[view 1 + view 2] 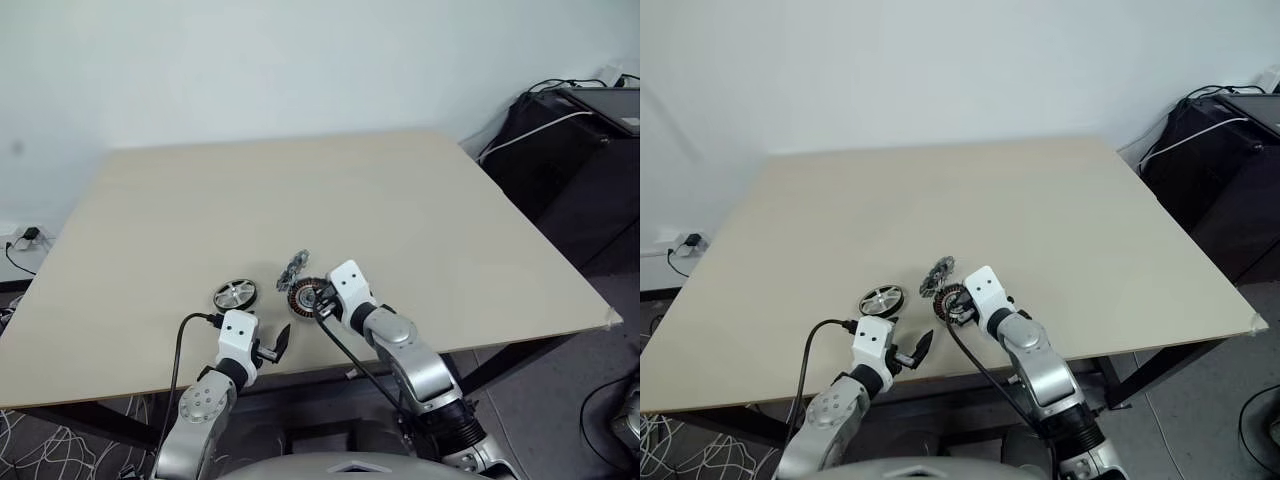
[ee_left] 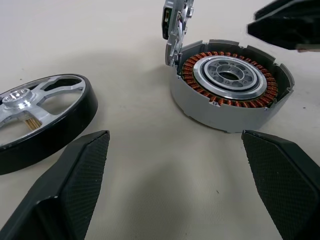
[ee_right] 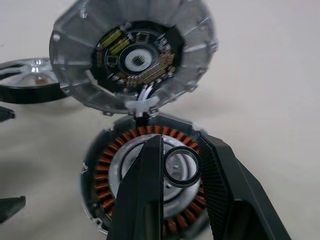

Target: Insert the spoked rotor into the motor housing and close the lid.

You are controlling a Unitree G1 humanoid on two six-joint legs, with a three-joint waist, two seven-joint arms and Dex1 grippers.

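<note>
**Right pincer holding small ring over open motor housing; rotor still on desk**

- Motor housing [image 2: 231,87]: round grey shell, notched rim, orange-copper radial windings around a silver machined centre. Sits on the desk [image 1: 400,200] near the front edge, just ahead of the right pincer [image 3: 175,165].
- Lid [image 3: 132,55]: silver ribbed disc, hinged up at the housing's far edge and standing open. Inner face shows a dark circuit board with yellow parts and a silver hub. No readable markings.
- Spoked rotor [image 1: 234,294]: flat silver wheel, thin spokes, glossy black outer band. Lies flat on the desk to the left of the housing, apart from it, just ahead of the left pincer [image 1: 262,347].
- Right pincer: 2 black textured fingers [image 3: 142,195] closed on a small metal ring [image 3: 181,166], dark rim, bright inside, held above the housing's silver centre. Can't tell if the ring touches the housing.
- Left pincer: fingers [image 2: 75,185] spread wide, holding nothing, low over the desk, with rotor to one side and housing to the other.
- Desk: pale beige, smooth matte top, rectangular.
- Room: plain white wall behind. Black equipment with cables [image 1: 570,120] at the right. Wall socket with plug [image 1: 25,238] low at the left.
</note>
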